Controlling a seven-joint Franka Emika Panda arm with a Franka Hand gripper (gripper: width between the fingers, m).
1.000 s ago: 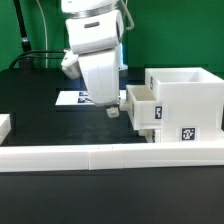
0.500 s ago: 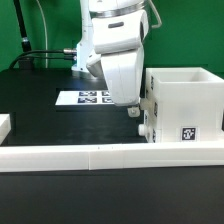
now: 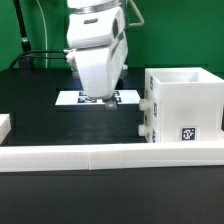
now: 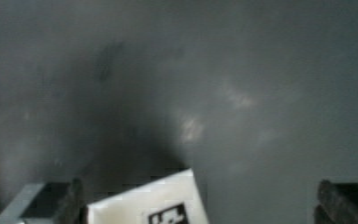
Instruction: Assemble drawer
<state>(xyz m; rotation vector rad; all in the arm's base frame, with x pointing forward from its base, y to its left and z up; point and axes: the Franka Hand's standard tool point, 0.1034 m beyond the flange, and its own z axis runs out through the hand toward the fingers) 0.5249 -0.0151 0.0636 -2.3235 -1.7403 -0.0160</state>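
Hanging above the dark desk [image 3: 40, 110], your tool [image 3: 105, 103] carries nothing, and how it stands is something you read from the wrist view alone: there the two fingertips [image 4: 48, 198] sit far apart at either side of the picture, with only bare desk and a white corner between them, so the tool [image 4: 197, 200] is spread wide. In the exterior view the bulky white arm body hides most of the fingers, and you see just their dark tips poking out over the marker board [image 3: 70, 98], which lies flat on the desk behind and below the arm. The white corner with a bit of black print in the wrist view [image 4: 149, 205] may be that board's edge, though you cannot tell for sure. What the wrist camera misses entirely is the drawer [image 3: 185, 105]: the exterior view shows its large white casing standing on the desk well toward the exterior view's right, apart from the tool, with a tray pushed in so its knobbed front [image 3: 147, 115] lies nearly flush with the casing's side. A square tag [image 3: 187, 133] marks the casing's near face. Along the front runs the long low white border wall [image 3: 100, 155].
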